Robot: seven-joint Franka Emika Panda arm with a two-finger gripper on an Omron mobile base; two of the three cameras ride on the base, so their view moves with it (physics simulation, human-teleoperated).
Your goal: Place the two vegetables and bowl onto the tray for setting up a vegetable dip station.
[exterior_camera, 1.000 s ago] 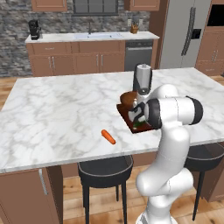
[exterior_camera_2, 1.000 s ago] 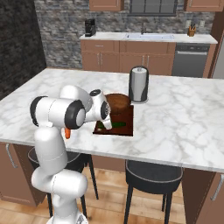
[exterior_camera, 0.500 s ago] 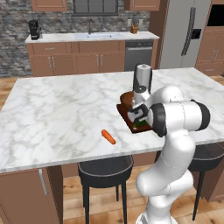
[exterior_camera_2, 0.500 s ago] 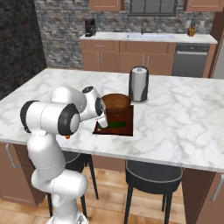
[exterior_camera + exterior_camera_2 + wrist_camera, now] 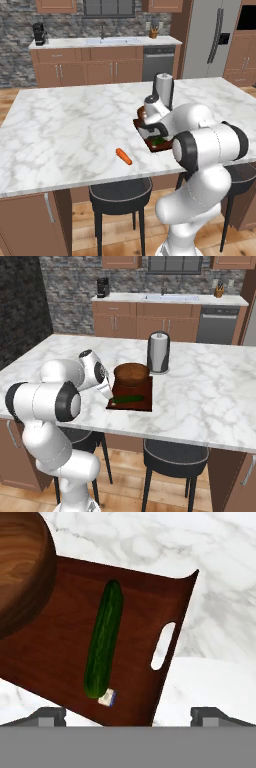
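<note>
My arm is swinging back from the tray (image 5: 50,677), elbow bulging further toward the stools than a second ago, while the cucumber (image 5: 104,641), bowl (image 5: 132,374) and carrot (image 5: 123,156) are lying exactly where they were. My gripper (image 5: 128,716) is hanging just off the tray's near edge with its fingertips (image 5: 50,716) spread wide and nothing between them; I judge this to be the release after setting the cucumber down.

The cucumber is resting flat on the board, lengthwise between the wooden bowl and the handle slot (image 5: 163,645), apart from both. A small white-and-blue tag (image 5: 107,697) is showing at its near end. It is sitting well inside the rim, so it is unlikely to roll off when I pull away.

The bowl is occupying the tray's far end, nearest the paper towel holder (image 5: 158,352), leaving the near strip free for the vegetables.

The carrot is lying alone on the marble island counter (image 5: 70,120), well apart from the tray and toward the counter's front edge. By my reading it is the last item outstanding. Reaching it is going to call for lifting clear of the board, crossing to the carrot's side and coming down with the jaws across its narrow body.
</note>
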